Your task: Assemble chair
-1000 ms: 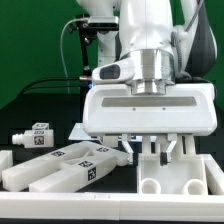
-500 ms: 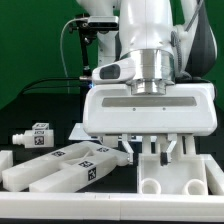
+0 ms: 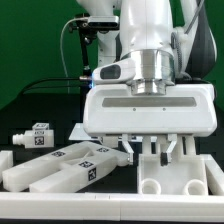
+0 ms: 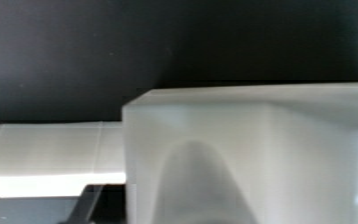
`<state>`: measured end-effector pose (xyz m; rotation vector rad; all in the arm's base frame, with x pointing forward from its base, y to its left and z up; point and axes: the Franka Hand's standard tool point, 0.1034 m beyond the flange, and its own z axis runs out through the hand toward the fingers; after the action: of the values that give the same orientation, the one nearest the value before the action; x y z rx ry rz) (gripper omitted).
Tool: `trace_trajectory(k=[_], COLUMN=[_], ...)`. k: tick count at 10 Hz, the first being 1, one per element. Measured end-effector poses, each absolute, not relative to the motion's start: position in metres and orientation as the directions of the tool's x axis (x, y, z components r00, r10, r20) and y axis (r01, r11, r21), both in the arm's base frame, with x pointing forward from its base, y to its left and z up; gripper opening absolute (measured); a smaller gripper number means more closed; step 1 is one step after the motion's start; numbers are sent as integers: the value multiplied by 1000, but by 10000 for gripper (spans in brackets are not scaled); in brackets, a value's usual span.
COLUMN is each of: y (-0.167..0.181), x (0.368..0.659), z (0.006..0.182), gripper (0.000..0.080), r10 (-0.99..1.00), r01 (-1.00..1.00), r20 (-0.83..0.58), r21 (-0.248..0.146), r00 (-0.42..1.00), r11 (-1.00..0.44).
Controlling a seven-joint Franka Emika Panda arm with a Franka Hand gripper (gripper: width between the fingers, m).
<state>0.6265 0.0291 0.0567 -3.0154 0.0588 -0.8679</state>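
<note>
Tool point(image 3: 167, 154) hangs directly over a matte white blocky plastic chair piece point(image 3: 178, 180) on the table.
The jaws reach its top edge; I cannot tell if they grip it.

The black table point(image 3: 50, 108) carried a small pegged leg point(image 3: 35, 135) and long bars point(image 3: 68, 165). A blocky white piece point(image 3: 178, 182) perhaps rested there too.

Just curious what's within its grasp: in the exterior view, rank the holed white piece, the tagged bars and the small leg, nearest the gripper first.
1. Holed piece, right below the gripper.
2. Bars, on the exterior view's left.
3. Leg, farthest left, beyond the bars.
</note>
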Motion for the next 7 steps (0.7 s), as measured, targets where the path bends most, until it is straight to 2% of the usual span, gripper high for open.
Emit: trace_trajectory(k=[4, 5, 6, 7], y=[41, 40, 40, 40], x=[626, 626, 626, 626], z=[56, 56, 56, 56], gripper=[327, 385, 385, 567], r10=[-36, -37, -37, -37], r01=[-29, -30, -30, -30], r20=[530, 530, 530, 530], r21=[-22, -22, -22, -22], r00=[847, 847, 847, 847], r11=[-999, -999, -999, -999])
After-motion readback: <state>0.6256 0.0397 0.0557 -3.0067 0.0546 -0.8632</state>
